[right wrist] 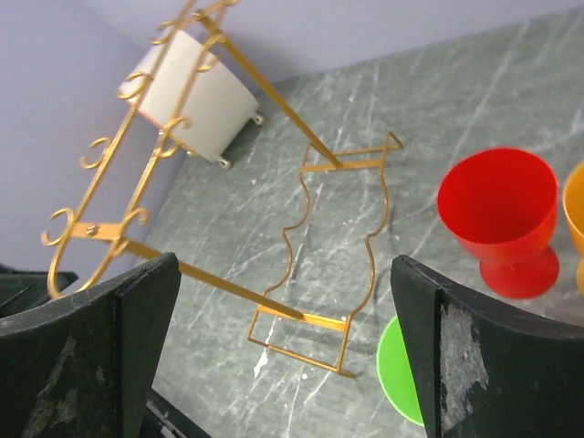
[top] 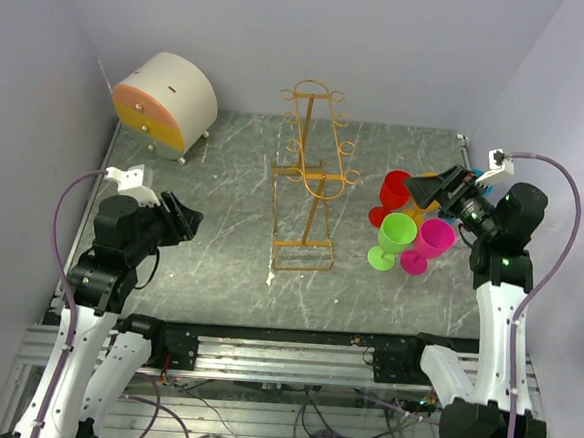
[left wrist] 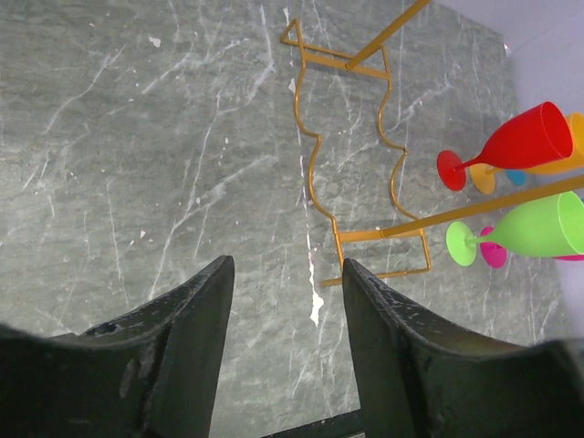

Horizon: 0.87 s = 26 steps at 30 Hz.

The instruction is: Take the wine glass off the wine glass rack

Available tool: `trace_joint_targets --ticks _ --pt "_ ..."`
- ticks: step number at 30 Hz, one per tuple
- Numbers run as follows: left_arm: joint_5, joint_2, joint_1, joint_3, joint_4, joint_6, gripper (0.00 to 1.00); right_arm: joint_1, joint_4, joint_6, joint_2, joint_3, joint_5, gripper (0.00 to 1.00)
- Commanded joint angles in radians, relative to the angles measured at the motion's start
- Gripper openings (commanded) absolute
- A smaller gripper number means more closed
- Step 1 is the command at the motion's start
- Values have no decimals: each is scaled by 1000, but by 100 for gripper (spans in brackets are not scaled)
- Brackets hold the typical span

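The golden wire wine glass rack (top: pixel 310 175) stands upright mid-table, and I see nothing hanging from its loops. To its right, wine glasses stand clustered on the table: red (top: pixel 394 189), green (top: pixel 396 233) and pink (top: pixel 436 236). My right gripper (top: pixel 424 188) hovers open over this cluster, empty; its wrist view shows the rack (right wrist: pixel 338 228), the red glass (right wrist: pixel 497 210) and a green rim (right wrist: pixel 401 370) beyond the gripper (right wrist: pixel 285 265). My left gripper (top: pixel 187 220) is open and empty, well left of the rack. The left wrist view looks past the left gripper (left wrist: pixel 287 269) at the rack base (left wrist: pixel 351 155) and the red glass (left wrist: pixel 516 141).
A round white box with orange drawer fronts (top: pixel 165 95) sits at the back left corner. An orange glass (right wrist: pixel 575 214) stands to the right of the red one. Pale walls close in the table on three sides; a metal rail (top: pixel 283 349) runs along the near edge.
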Motion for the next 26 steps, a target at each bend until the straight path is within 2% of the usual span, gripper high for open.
trace_joint_targets --ticks 1,8,26 --pt "-46 -4 4 5 -1 -2 64 26 65 -39 -74 23 -21 100" --pt "-84 16 4 22 -31 -16 73 30 77 -40 -109 -36 -6 100" --pt "-85 2 4 16 -23 -12 71 49 9 -78 -120 -48 81 100"
